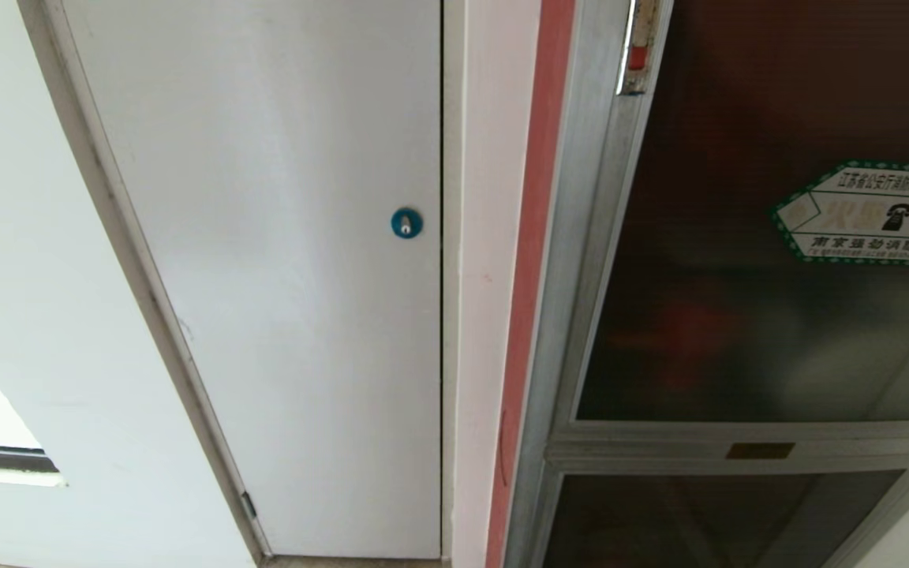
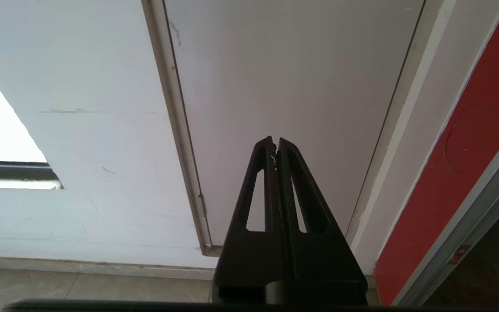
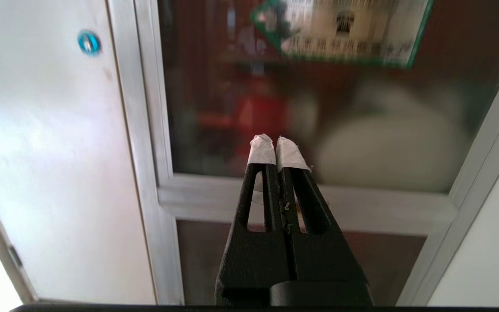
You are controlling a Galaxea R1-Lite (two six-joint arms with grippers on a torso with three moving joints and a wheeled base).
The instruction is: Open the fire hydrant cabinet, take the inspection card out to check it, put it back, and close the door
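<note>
Status: the door [image 1: 778, 237] of the fire hydrant cabinet [image 1: 581, 331] looks fully closed, occupying the right side of the head view; the task appears either not begun or already complete — the pictures cannot say which. The inspection card is nowhere visible; presumably behind the tinted glass, if present.

Count:
- Cabinet doors — one large dark glass panel, plus one shorter glass panel [image 1: 699, 521] at lower right.
- Red latch [image 1: 637, 57] — one, at the top edge of the frame.
- Green-bordered sticker [image 1: 873, 213] — one, at upper right of the glass.
- White door [image 1: 281, 276] with blue lock [image 1: 406, 223] — one, centre left.
- Grippers — two. Right gripper [image 3: 274, 149], taped tips pressed together, clenched on nothing, facing the glass. Left gripper [image 2: 275, 145], likewise clenched and empty, facing the white door.
</note>
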